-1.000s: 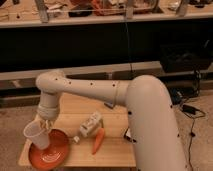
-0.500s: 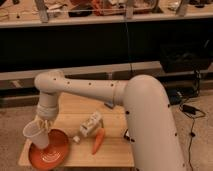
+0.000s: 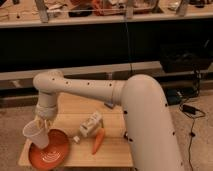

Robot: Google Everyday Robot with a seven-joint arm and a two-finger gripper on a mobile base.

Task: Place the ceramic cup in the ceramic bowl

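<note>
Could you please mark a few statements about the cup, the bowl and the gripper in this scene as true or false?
1. The gripper holds the ceramic cup over the left edge of the ceramic bowl. True.
2. The ceramic cup stands upright. False: it is tilted.
3. The carrot lies in the ceramic bowl. False: it lies on the table, to the right of the bowl.
4. The white carton lies close beside the carrot. True.
</note>
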